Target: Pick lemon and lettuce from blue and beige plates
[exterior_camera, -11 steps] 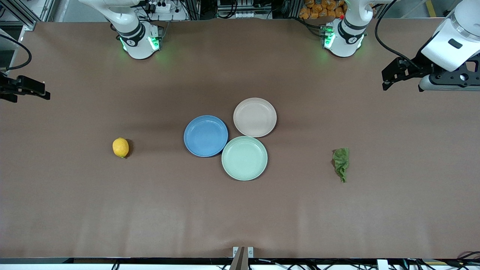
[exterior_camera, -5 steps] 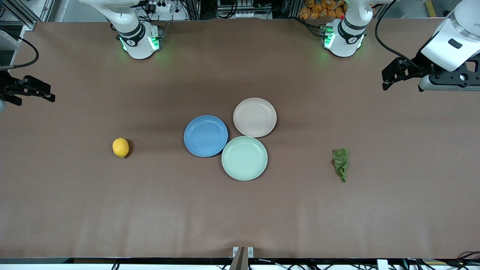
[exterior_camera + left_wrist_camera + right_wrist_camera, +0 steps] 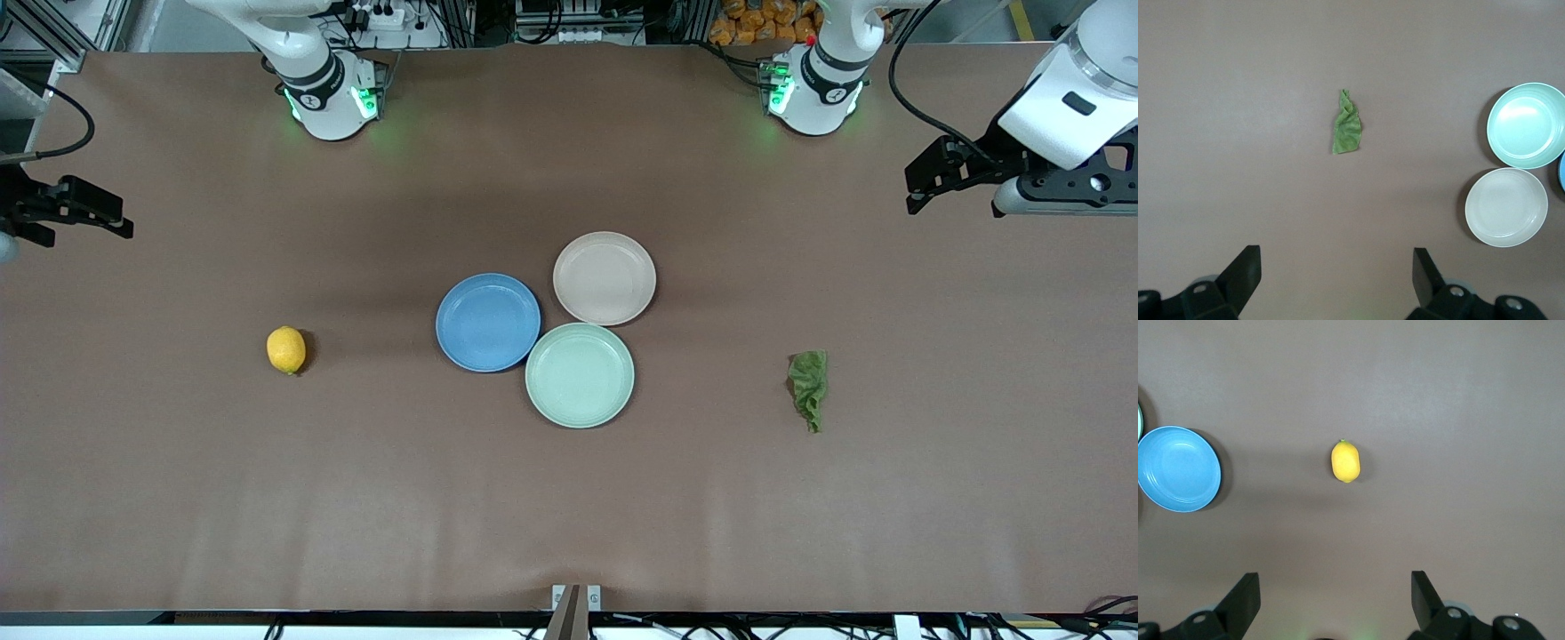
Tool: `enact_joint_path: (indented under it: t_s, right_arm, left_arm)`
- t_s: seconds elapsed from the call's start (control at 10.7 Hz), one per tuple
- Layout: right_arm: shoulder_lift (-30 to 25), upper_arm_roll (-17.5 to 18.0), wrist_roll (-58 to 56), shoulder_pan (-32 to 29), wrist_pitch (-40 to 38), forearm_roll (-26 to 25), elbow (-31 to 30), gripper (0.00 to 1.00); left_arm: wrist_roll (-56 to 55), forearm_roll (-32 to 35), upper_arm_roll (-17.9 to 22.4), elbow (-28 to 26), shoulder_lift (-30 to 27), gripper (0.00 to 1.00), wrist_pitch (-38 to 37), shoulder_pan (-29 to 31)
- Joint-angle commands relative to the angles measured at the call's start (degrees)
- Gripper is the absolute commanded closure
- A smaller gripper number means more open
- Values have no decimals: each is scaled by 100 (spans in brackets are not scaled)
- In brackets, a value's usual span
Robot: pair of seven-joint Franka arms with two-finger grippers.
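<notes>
Both pieces of food lie on the bare table and all three plates are empty, so we judge the picking off the plates done.

Our left gripper (image 3: pixel 1331 280) hangs with fingers spread wide over the left arm's end of the table, the lettuce (image 3: pixel 809 387) well apart from it. Our right gripper (image 3: pixel 1331 600), equally spread and empty, hangs over the right arm's end, well apart from the lemon (image 3: pixel 286 349). The blue plate (image 3: pixel 487 322) and beige plate (image 3: pixel 605 277) touch the mint plate (image 3: pixel 580 374) mid-table.
</notes>
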Motion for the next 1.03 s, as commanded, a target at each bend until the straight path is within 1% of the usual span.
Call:
enact_joint_path:
  t_s: [0.0,0.19,0.94]
  right_arm:
    - [-126,-16,78,-11,-49,20,-81,0]
    - [-56,-7,69,-20,-40,-23,33,0]
    - [-29,2,69,-46,12,-32,34,0]
  left_arm:
    - [162,-22,-8,118,26,0,-119,18]
    - [170,-13,-8,118,26,0,-119,18]
    - [171,-13,-8,118,35,0,-119,18]
